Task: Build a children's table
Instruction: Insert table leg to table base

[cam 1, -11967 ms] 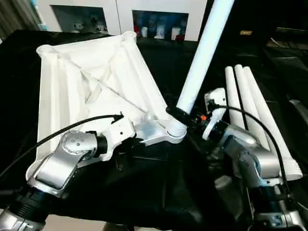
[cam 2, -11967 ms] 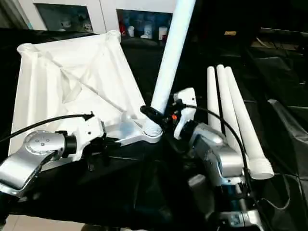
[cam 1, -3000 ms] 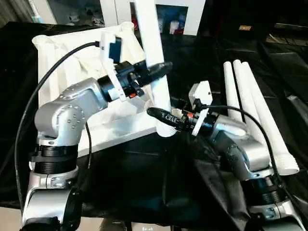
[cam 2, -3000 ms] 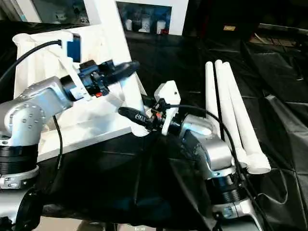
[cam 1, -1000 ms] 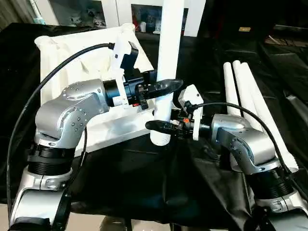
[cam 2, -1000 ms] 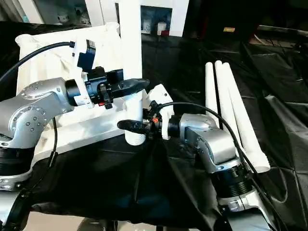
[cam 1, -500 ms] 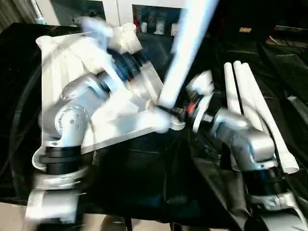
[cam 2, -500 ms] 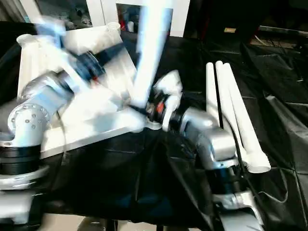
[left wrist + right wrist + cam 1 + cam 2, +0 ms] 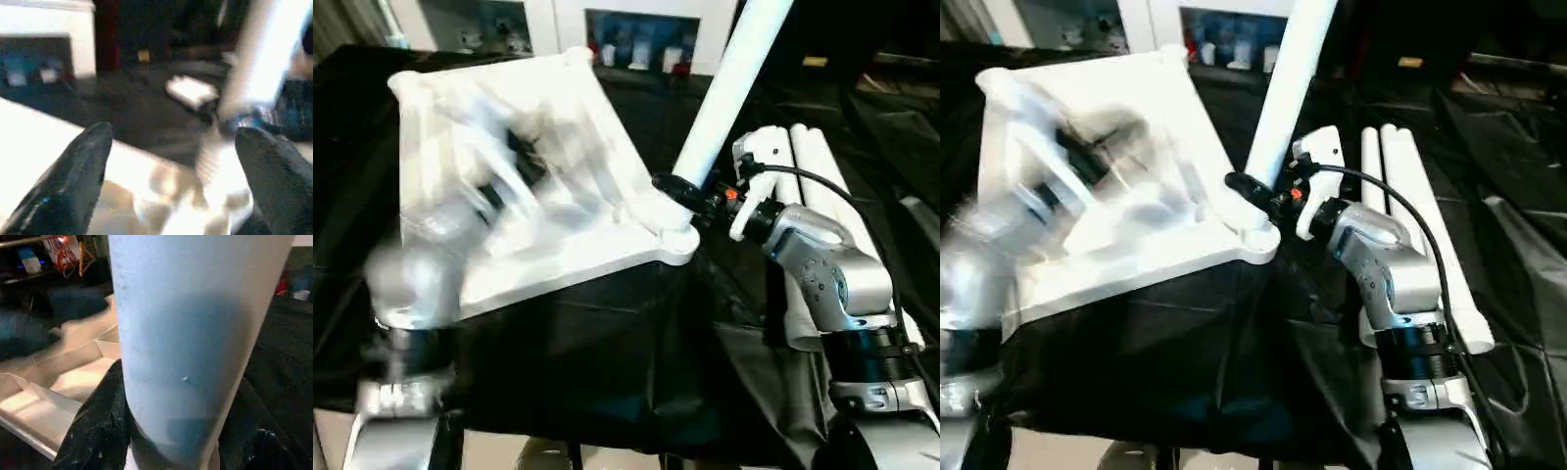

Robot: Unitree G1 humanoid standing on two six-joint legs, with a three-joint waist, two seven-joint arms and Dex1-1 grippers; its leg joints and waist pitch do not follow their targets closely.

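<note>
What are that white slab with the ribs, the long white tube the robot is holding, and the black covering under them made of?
Tabletop: looks like moulded plastic, matte white, going by the ribs and round corner sockets cast in one piece.
Leg held by the right gripper: likely plastic tubing, smooth with a soft sheen.
Black covering: seems thin sheet or fabric; it wrinkles and folds, with faint gloss.

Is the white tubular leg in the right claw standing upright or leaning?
Leaning. The white tubular leg slants up from the near corner socket of the white plastic tabletop, with the right claw clamped around its base.
</note>
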